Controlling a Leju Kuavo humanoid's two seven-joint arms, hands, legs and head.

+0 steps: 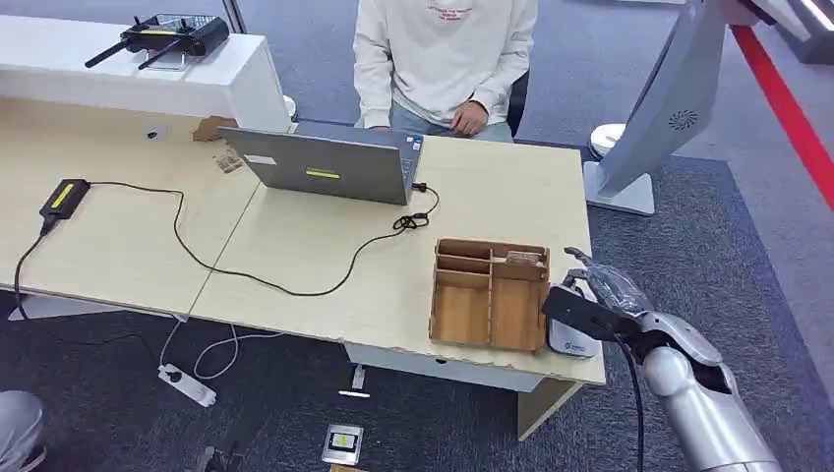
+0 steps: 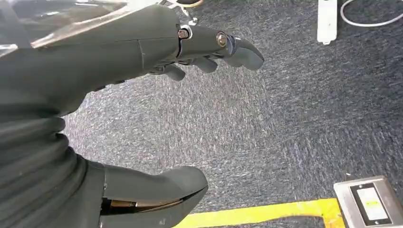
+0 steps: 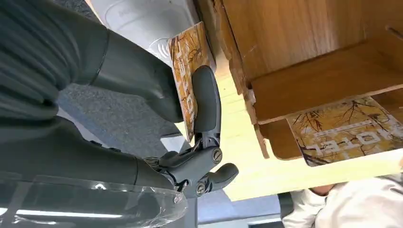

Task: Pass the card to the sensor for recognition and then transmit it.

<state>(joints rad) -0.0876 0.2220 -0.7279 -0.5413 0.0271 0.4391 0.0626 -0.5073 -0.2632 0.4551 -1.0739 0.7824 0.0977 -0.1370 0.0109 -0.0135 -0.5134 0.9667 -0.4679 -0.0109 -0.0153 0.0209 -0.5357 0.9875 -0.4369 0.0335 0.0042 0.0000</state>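
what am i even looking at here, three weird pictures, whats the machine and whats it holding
This is a two-armed humanoid robot, seen by its own cameras. The head view looks down from high on its body at a wooden desk. The other two pictures come from cameras at its wrists, so they look turned.

On the desk lie a grey laptop, a black cable, a wooden compartment box and, beside the box, a white card sensor. A person in a white top sits behind the desk.

The right hand pinches a patterned card between thumb and fingers, close to the sensor. A second similar card lies in the box.

The left hand hangs over grey carpet, holding nothing, fingers apart.
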